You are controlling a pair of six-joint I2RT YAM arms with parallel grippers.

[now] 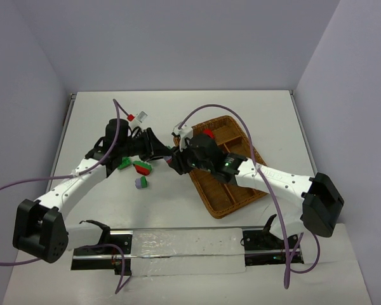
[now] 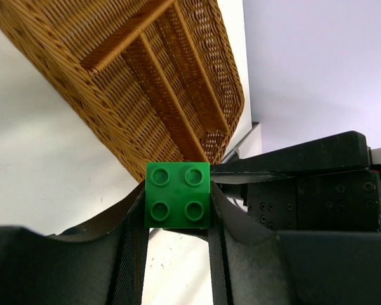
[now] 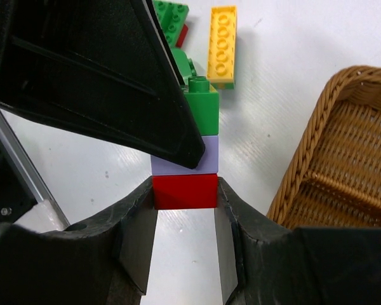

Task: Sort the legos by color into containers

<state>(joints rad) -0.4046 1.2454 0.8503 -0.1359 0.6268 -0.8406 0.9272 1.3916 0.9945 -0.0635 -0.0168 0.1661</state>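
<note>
Your tray (image 1: 222, 194) at right, loose bricks (image 1: 141, 168) left of it, stack (image 3: 206, 155) between, in your left gripper (image 2: 178, 203) and right gripper (image 3: 185, 190).

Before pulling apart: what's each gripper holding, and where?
Left gripper: green brick, by its sides. Right gripper: red end brick of the stack, by its sides.

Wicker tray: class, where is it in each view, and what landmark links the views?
Top external: wicker tray right of centre, partly under the right arm.
Left wrist: tray fills the upper left, outer wall showing.
Right wrist: tray corner at the right edge.
Landmark: green lego near the tray in both wrist views; unclear from above.
</note>
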